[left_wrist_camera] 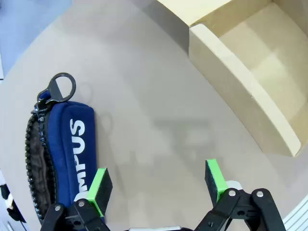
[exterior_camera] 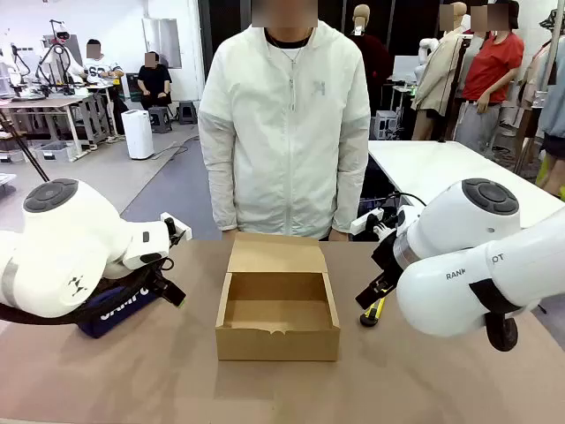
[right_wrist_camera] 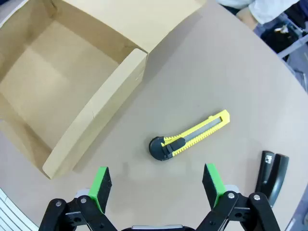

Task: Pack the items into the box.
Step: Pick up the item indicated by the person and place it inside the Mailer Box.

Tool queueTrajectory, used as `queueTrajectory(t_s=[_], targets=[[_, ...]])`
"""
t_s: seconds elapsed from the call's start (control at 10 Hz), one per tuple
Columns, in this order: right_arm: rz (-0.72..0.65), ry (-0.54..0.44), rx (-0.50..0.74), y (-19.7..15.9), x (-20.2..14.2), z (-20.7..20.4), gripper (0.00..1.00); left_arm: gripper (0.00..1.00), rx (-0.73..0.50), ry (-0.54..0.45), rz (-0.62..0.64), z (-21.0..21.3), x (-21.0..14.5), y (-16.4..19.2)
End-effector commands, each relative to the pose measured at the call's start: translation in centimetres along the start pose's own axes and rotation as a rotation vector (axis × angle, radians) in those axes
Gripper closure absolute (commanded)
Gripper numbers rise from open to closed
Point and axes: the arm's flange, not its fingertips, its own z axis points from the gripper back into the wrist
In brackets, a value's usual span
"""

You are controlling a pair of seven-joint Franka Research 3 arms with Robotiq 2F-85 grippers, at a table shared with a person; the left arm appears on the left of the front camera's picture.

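Matt cardboard box (exterior_camera: 277,329); cloth pouch (left_wrist_camera: 72,144); glossy stapler (right_wrist_camera: 272,174)

- Brown bench (exterior_camera: 106,380) spreads beneath the left jaws and the right jaws.
- A person (exterior_camera: 284,132) in a white zipped jacket stands at its far edge, beyond and between both sets of jaws.
- White table (exterior_camera: 441,168), well behind the right jaws.
- White floor unit (exterior_camera: 138,134) on grey floor (exterior_camera: 168,194), and two seated people (exterior_camera: 154,79), far beyond the left jaws.
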Motion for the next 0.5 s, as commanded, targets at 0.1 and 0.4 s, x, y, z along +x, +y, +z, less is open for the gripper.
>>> queueTrajectory(t_s=[0.1,0.4], targets=[[0.000,0.000,0.000,0.00,0.01,0.01,0.00,0.00,0.000,0.000,0.000,0.01,0.01,0.00],[0.000,0.000,0.000,0.00,0.01,0.01,0.00,0.00,0.000,0.000,0.000,0.01,0.01,0.00]])
